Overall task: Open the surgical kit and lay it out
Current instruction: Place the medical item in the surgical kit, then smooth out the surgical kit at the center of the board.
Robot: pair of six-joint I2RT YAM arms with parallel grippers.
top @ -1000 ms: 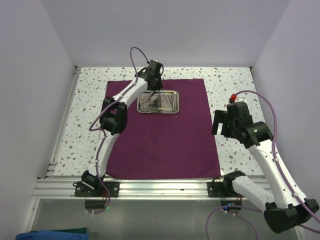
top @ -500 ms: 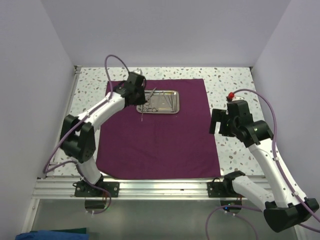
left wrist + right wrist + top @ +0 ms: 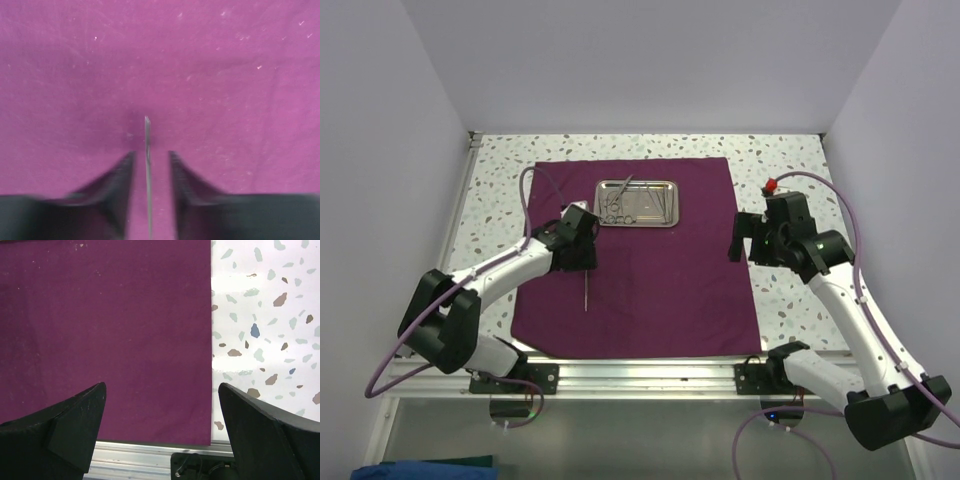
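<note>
Left pincer fingers apart, thin instrument between, over cloth.

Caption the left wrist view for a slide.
Left gripper, open, flanks a thin silver instrument over the maroon cloth.

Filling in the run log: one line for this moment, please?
left jaws: parted around thin silver instrument over maroon cloth | right jaws: wide open, empty, above cloth's right edge | shiny rectangular steel tray: more instruments inside

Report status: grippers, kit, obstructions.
Left gripper open, thin silver instrument between its fingers over the dark purple cloth. Right gripper open, empty. Shiny rectangular steel tray holds more instruments. No obstruction.
</note>
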